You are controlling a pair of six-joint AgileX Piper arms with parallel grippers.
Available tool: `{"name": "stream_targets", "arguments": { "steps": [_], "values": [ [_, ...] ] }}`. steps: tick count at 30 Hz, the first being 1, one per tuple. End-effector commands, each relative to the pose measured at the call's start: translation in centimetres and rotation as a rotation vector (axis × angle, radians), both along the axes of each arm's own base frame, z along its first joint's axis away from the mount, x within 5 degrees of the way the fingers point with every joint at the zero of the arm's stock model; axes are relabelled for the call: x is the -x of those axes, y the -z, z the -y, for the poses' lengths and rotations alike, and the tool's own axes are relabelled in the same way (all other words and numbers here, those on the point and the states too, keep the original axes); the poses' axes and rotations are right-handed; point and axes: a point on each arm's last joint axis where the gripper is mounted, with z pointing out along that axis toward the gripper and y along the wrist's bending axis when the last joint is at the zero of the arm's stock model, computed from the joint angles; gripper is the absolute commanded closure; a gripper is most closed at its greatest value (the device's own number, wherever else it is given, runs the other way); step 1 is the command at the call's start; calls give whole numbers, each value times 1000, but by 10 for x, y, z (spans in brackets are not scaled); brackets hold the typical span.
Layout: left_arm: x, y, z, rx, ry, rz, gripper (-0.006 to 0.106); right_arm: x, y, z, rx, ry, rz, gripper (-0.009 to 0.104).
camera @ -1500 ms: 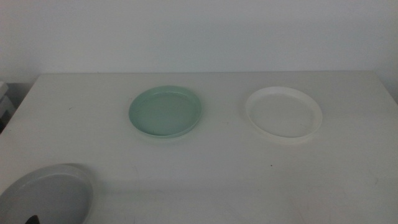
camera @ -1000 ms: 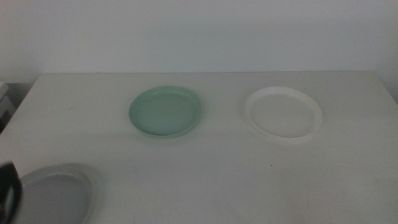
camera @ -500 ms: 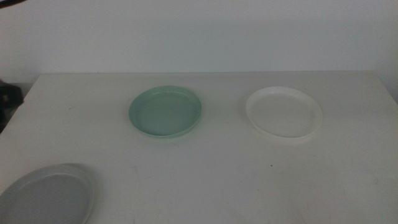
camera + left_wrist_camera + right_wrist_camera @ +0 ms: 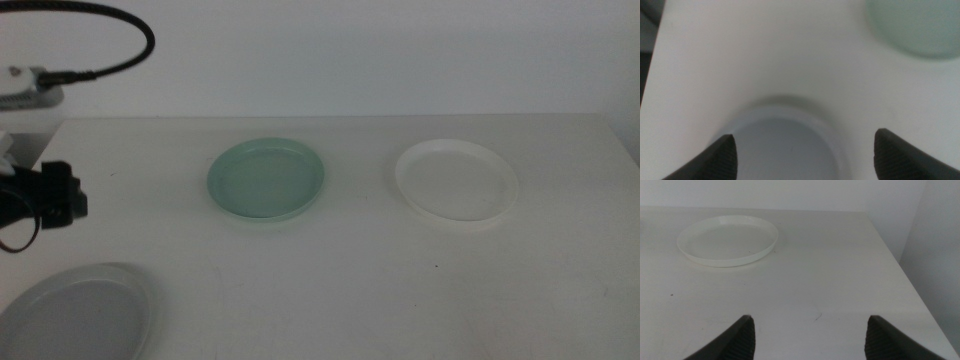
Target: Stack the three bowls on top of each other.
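Note:
The grey bowl (image 4: pixel 75 315) sits at the front left corner of the table. The mint green bowl (image 4: pixel 265 180) lies at mid-table and the white bowl (image 4: pixel 457 182) to its right, all apart. My left arm (image 4: pixel 45 195) reaches in from the left, above and behind the grey bowl. My left gripper (image 4: pixel 805 145) is open and empty, with the grey bowl (image 4: pixel 785 147) below between its jaws and the mint bowl (image 4: pixel 915 25) further off. My right gripper (image 4: pixel 807 325) is open and empty, well short of the white bowl (image 4: pixel 727 239), and is out of the middle view.
The white table (image 4: pixel 350 290) ends at a wall behind. A black cable (image 4: pixel 120 25) loops over the back left corner. The table's right edge (image 4: pixel 900 270) drops off well to the right of the white bowl.
My left arm has come into the middle view, moving from the bottom left corner up to the left side over the grey bowl. The bowls have not moved.

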Motion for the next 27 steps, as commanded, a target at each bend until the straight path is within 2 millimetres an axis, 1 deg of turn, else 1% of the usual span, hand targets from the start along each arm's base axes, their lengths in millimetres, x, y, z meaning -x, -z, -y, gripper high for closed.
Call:
{"name": "stream_targets", "arguments": {
  "steps": [1,5,12,17,20,23,27],
  "values": [
    [-1,-13,-2,-16,-3,38,1,1,-10,0,23,-4,105,39],
    [3,-9,-11,-82,18,-20,1,1,-10,0,23,-4,105,39],
    [14,-3,-44,-136,15,-133,1,1,-10,0,23,-4,105,39],
    [13,1,-63,-146,72,-132,1,1,-10,0,23,-4,105,39],
    [5,13,-77,-120,99,-162,1,1,-10,0,23,-4,105,39],
    [-1,32,-94,-26,78,-222,1,1,-10,0,23,-4,105,39],
    [-15,57,-106,40,107,-271,1,1,-10,0,23,-4,105,39]
  ]
}}
